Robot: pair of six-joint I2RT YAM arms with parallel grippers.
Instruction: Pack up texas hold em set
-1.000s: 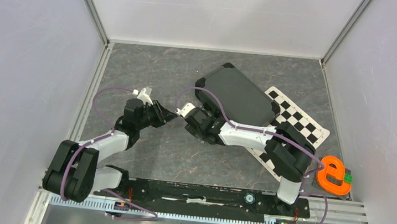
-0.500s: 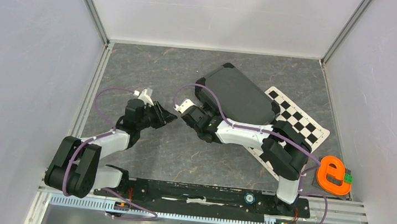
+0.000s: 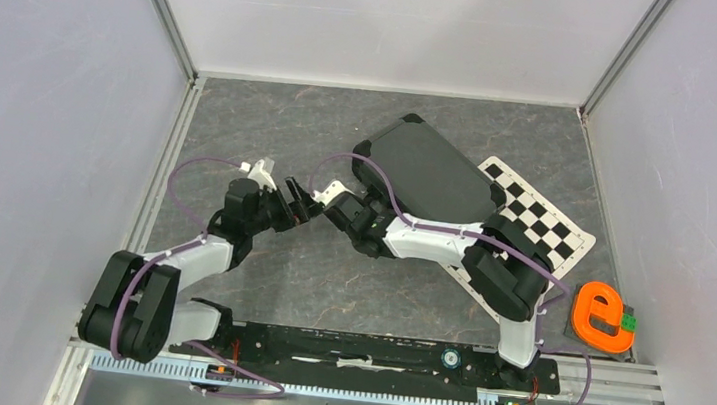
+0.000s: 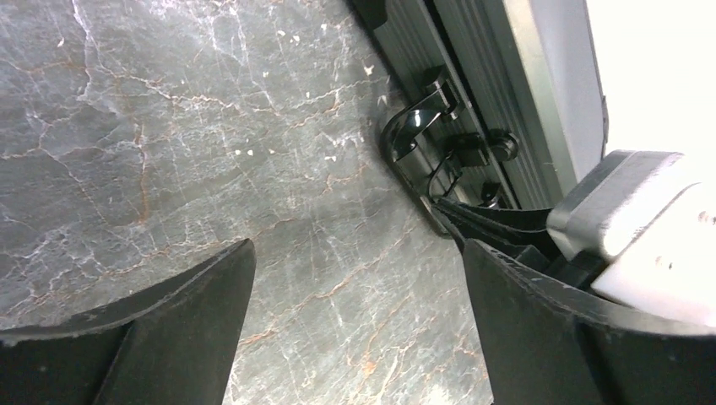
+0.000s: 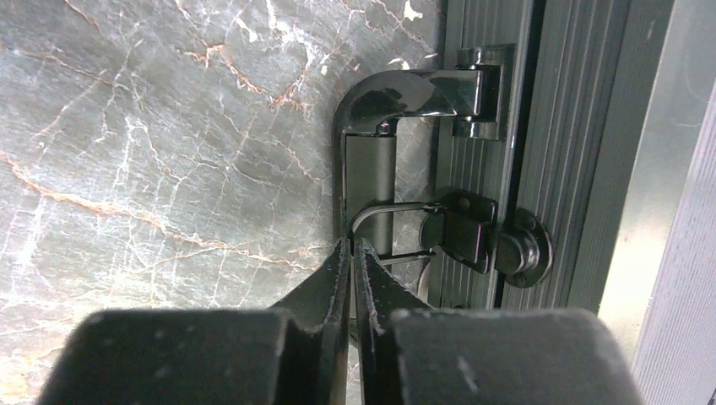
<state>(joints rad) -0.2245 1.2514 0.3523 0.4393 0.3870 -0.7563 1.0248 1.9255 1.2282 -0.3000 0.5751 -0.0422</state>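
A grey marbled table point(image 3: 326, 280) is being viewed from above, and the black hard case point(image 3: 428, 175) of the poker set is lying closed on it. No chips, cards or dice are being seen outside the case, so the packing is judged nearly done, with only the fastening being dealt with. A checkered mat point(image 3: 543, 222) is being partly covered by the case's right end, and an orange ring toy point(image 3: 604, 317) is being left well apart from the case, toward the near right. Both arms are being held at the case's near left edge. The left gripper point(image 4: 359, 249) is being kept just beside that edge, fingers spread wide and empty, probably to stay clear. The right gripper point(image 5: 352, 253) is being aimed below the case's black handle point(image 5: 405, 93), at the latch point(image 5: 473, 236). Its fingers are being held almost together at the latch's wire loop, likely to work the latch. Whether the wire is being pinched cannot be told.
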